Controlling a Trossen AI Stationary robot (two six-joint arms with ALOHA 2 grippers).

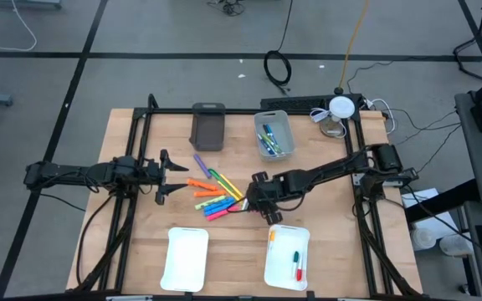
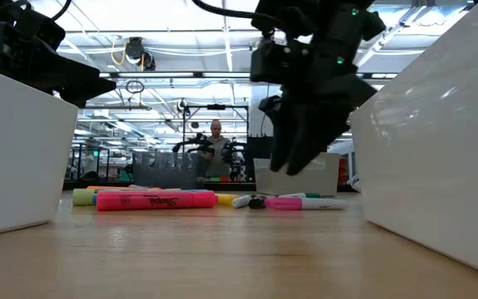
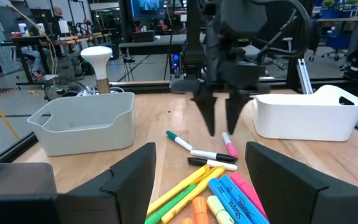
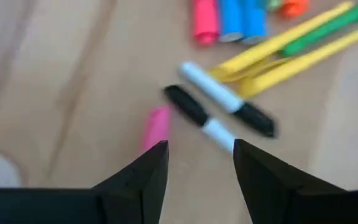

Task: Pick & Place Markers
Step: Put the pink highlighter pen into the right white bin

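- The table (image 1: 141,251) shows bare wood along its left edge and between the two white trays (image 1: 186,257) at the near edge.
- The right gripper (image 1: 255,203) hangs just above the wood, fingers apart and holding nothing, at the right edge of the markers (image 1: 214,195).
- A pink-capped marker (image 4: 156,126) lies nearest it, seemingly just clear of the fingertips.
- The left gripper (image 1: 164,176) hovers left of the pile, fingers apart.

Two white trays sit on the tabletop (image 1: 141,251): one (image 1: 185,259) bare, the other (image 1: 284,269) holding three markers (image 1: 297,265). Two grey bins stand behind: one (image 1: 208,126) dark, one (image 1: 286,123) holding several markers. About a dozen markers (image 1: 212,199) lie loose in the middle.
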